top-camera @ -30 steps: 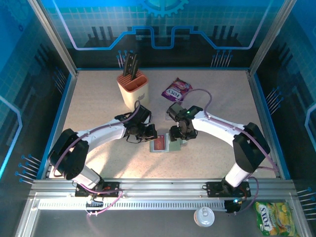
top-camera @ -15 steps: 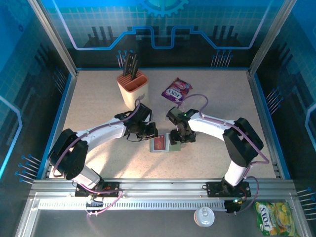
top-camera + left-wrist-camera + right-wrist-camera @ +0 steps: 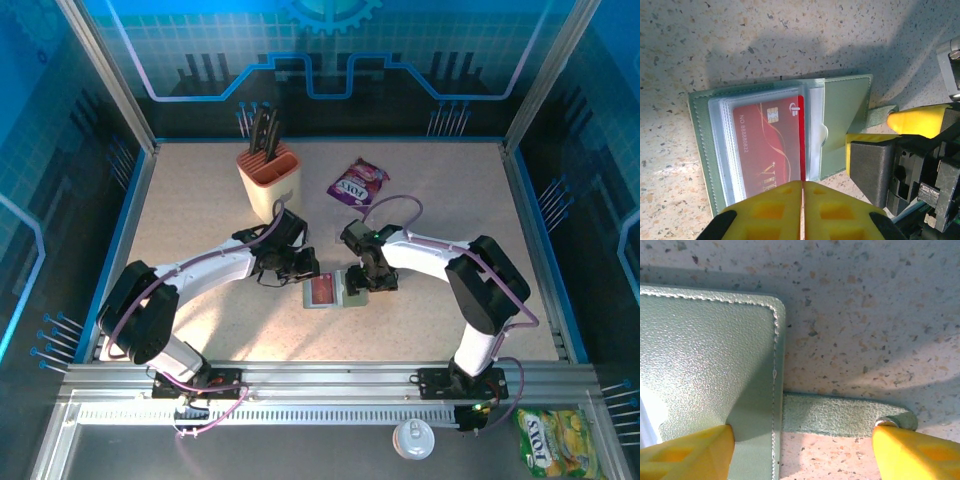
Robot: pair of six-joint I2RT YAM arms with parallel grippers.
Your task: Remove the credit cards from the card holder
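Two claws at the card holder, open flat mid-table. We see left gripper closed tight at the red credit card edge, grip unclear. Right gripper spread wide, straddling the strap, holding nothing.

The two yellow fingers stand wide apart. The one on the left lies over the face of the card holder's flap, a grey-green, grainy panel with a stitched border that extends up and away from it. Between the fingers, a narrow strap runs from the panel across the speckled desk. Its rounded end carries a metal snap, touching or just beside the finger on the right.
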